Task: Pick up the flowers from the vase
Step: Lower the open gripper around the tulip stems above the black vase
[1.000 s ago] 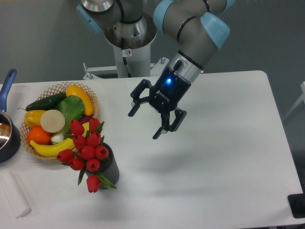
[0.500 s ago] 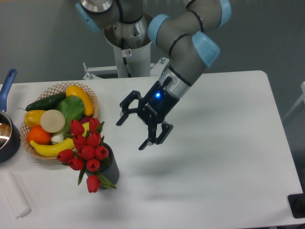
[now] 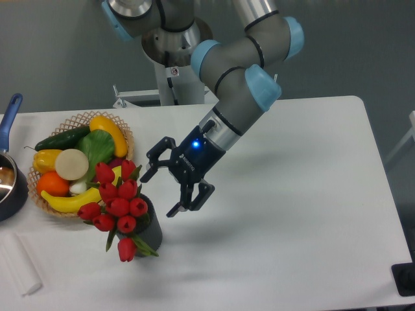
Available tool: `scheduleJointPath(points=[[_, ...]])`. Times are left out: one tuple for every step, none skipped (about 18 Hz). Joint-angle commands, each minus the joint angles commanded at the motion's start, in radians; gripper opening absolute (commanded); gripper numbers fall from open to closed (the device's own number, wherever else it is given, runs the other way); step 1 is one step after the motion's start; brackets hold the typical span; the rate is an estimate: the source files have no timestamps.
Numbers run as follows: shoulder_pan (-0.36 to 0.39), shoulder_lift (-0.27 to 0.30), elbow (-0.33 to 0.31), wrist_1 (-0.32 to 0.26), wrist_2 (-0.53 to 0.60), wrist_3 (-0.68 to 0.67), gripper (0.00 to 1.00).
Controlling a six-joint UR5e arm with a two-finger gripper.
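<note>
Red tulip buds, the flowers (image 3: 118,202), sit bunched in the vase (image 3: 150,232) near the front left of the white table (image 3: 305,214), their heads spilling wider than the dark ribbed rim and one bud hanging low over its front. My gripper (image 3: 159,190) hangs just to their right, not touching them, with my two fingers (image 3: 152,167) spread wide and nothing between them.

I judge the main risk to be the vase itself. It looks light and short, and the bunch leans out over it; if I close on the buds from the side and not on the stems, I may crush or shed heads, or drag the vase along and tip it. A sideways approach at this tilt could also knock the rim with my lower finger before I have any hold. The wicker basket (image 3: 123,133) of fruit and vegetables stands touching or just behind the bunch, so a wide sweep could catch it or nudge the banana (image 3: 68,201). The blue-handled pot (image 3: 9,175) at the left edge is well clear of me.

As for writing, there is pale lettering along my gripper body beside the blue light, reading ROBOTIQ, and a small red-and-white sticker on the robot's pedestal (image 3: 174,71), which is illegible.
</note>
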Motion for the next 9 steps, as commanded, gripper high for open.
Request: scheduleJointPath(points=[[-0.008, -0.008, -0.002, 0.000, 0.000, 0.000, 1.00], [-0.009, -0.009, -0.003, 0.002, 0.000, 0.000, 1.00], [-0.009, -0.011, -0.002, 0.002, -0.003, -0.002, 1.00], [-0.011, -0.009, -0.002, 0.003, -0.011, -0.003, 1.00], [-0.014, -0.011, -0.002, 0.006, -0.015, -0.005, 1.00], [-0.018, -0.011, 0.002, 0.006, -0.015, -0.005, 1.00], [-0.020, -0.014, 0.003, 0.006, -0.015, -0.005, 1.00], [-0.022, -0.022, 0.005, 0.006, -0.015, -0.005, 1.00], [-0.022, -0.025, 0.008, 0.006, -0.017, -0.006, 1.00]])
